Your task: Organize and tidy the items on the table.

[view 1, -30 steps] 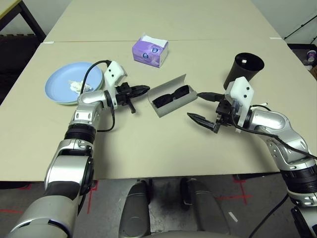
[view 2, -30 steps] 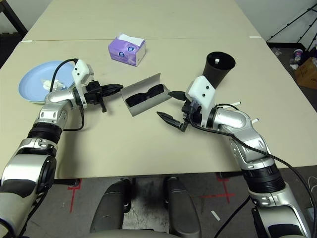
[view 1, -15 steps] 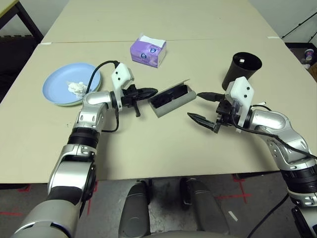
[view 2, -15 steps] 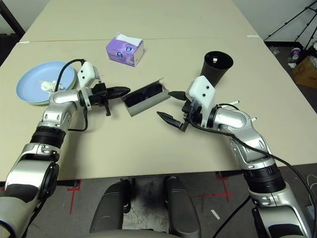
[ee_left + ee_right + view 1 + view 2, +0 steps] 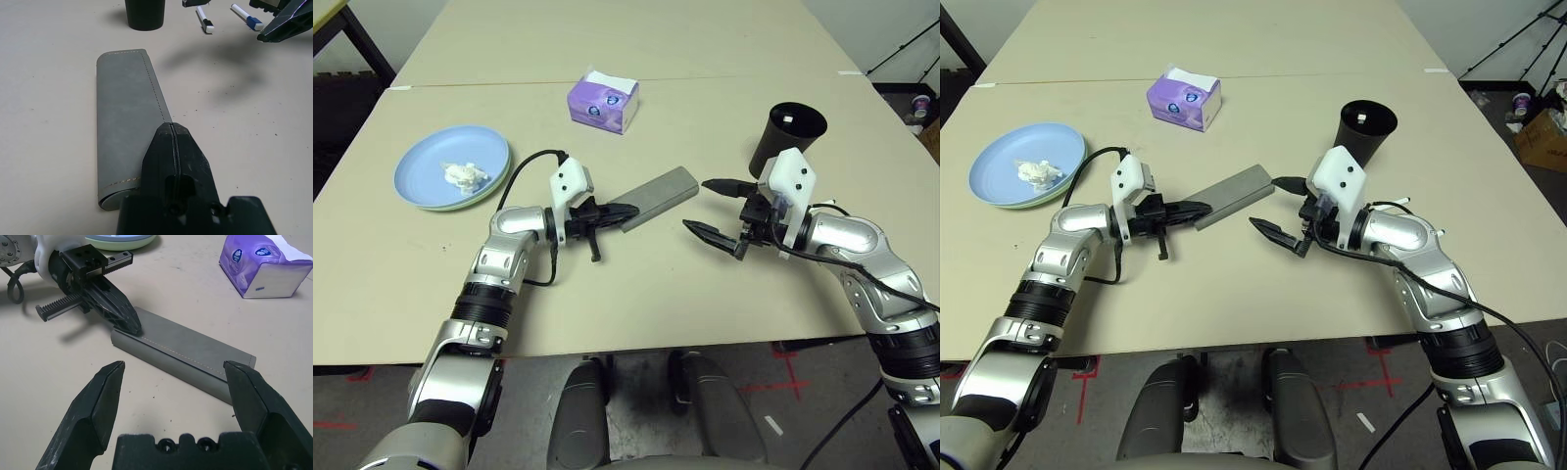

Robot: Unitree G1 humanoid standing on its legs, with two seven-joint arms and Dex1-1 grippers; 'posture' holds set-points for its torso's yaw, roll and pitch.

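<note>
The glasses case [image 5: 652,194] has been flapped shut; it lies on the desk [image 5: 636,294] under the closed, empty left gripper [image 5: 625,211], across from the wide-open, empty right gripper [image 5: 712,210].
</note>
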